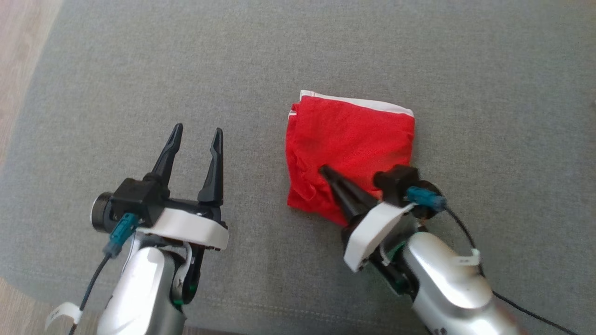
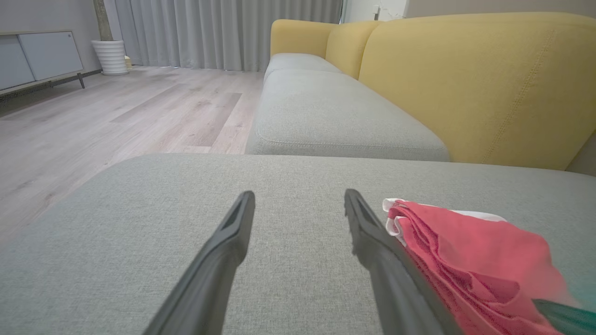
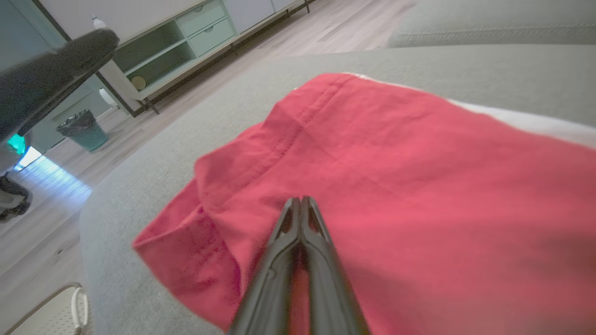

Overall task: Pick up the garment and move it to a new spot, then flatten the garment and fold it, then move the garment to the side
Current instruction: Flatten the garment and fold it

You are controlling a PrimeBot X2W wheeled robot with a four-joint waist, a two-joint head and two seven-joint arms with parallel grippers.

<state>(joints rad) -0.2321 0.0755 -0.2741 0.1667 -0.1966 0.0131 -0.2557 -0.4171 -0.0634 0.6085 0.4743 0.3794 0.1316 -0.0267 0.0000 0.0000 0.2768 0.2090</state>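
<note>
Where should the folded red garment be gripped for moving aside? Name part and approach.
Probably the left edge of the red garment, where its folded layers stack; come in low from the left with the open left gripper, pinching all layers.

Right end effector (image 3: 301, 200) closed, tips over folded red garment (image 3: 396, 177).

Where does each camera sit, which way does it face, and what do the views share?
Head view: on the head, facing forward and down at the grey cushion; shows open left claw, and shut right claw over the red garment.
Left wrist view: on the left wrist, facing along the open claw across the cushion toward a yellow sofa back.
Right wrist view: on the right wrist, facing along the shut claw onto the garment.
Shared: all three show the garment on the cushion.
</note>
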